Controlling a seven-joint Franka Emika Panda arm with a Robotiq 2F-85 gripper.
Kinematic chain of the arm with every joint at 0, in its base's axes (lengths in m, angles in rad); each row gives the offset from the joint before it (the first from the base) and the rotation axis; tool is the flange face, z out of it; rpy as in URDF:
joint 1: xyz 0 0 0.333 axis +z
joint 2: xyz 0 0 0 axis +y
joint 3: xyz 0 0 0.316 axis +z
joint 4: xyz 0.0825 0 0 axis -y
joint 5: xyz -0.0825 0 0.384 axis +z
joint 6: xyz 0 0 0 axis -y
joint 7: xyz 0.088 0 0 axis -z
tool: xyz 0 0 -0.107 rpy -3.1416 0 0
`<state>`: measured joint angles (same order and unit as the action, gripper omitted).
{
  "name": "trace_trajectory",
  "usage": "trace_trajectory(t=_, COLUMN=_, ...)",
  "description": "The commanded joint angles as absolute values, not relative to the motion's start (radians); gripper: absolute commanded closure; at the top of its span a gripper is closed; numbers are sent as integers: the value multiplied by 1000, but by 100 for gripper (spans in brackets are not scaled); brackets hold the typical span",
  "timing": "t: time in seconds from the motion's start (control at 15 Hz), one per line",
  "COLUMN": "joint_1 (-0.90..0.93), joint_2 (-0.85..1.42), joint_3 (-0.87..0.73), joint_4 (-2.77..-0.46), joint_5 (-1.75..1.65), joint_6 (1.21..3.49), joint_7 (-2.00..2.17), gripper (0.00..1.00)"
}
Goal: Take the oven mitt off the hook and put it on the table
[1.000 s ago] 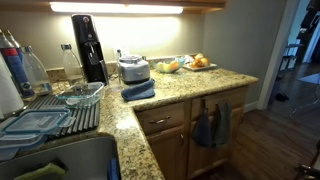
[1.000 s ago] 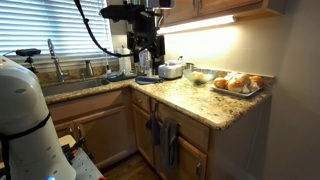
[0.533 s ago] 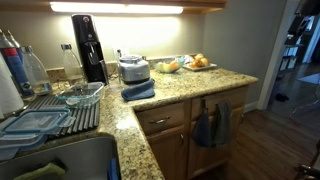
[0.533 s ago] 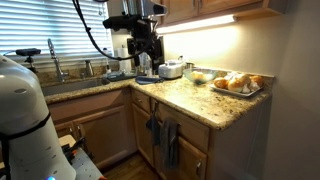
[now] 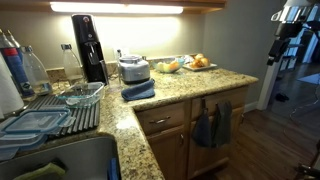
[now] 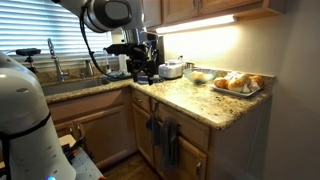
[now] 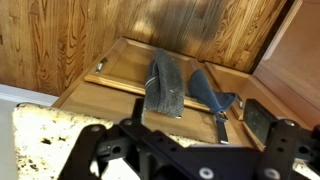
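The slate-blue oven mitt [image 7: 209, 92] hangs on the front of the wooden cabinet, next to a longer grey cloth [image 7: 165, 84]. In both exterior views it is the shorter, left-hand piece [image 5: 202, 128] [image 6: 153, 130], below the edge of the granite table [image 5: 205, 88] [image 6: 190, 100]. My gripper [image 6: 141, 68] hangs above the counter corner, well above the mitt and apart from it. In the wrist view my gripper [image 7: 190, 158] fills the bottom edge, its black fingers [image 7: 95, 148] spread wide and empty.
A folded blue cloth [image 5: 138, 90], a steel pot [image 5: 133, 69], a plate of fruit [image 5: 200, 62] and a soda maker [image 5: 88, 45] stand on the counter. A dish rack [image 5: 50, 112] and a sink [image 5: 60, 160] are at one end. A dark arm part [image 5: 285, 25] shows at the upper right.
My gripper has come down and tilted over the counter corner, and the arm's wrist has swung into view. The mitt and the cloth have not moved.
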<state>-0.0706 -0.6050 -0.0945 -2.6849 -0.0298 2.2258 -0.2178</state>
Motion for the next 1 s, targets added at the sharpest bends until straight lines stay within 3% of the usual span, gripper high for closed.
trace_trajectory(t=0.0, joint_1=-26, joint_2=-553, joint_3=-70, joint_4=-2713, joint_5=-26, joint_6=2282, joint_7=-201, gripper=0)
trace_trajectory(t=0.4, joint_1=-28, joint_2=-542, joint_3=-70, joint_4=-2699, joint_5=-35, joint_6=2257, joint_7=-206, gripper=0)
trace_trajectory(t=0.93, joint_1=96, joint_2=-375, joint_3=-69, joint_4=-2801, joint_5=201, joint_6=2619, joint_7=-202, gripper=0)
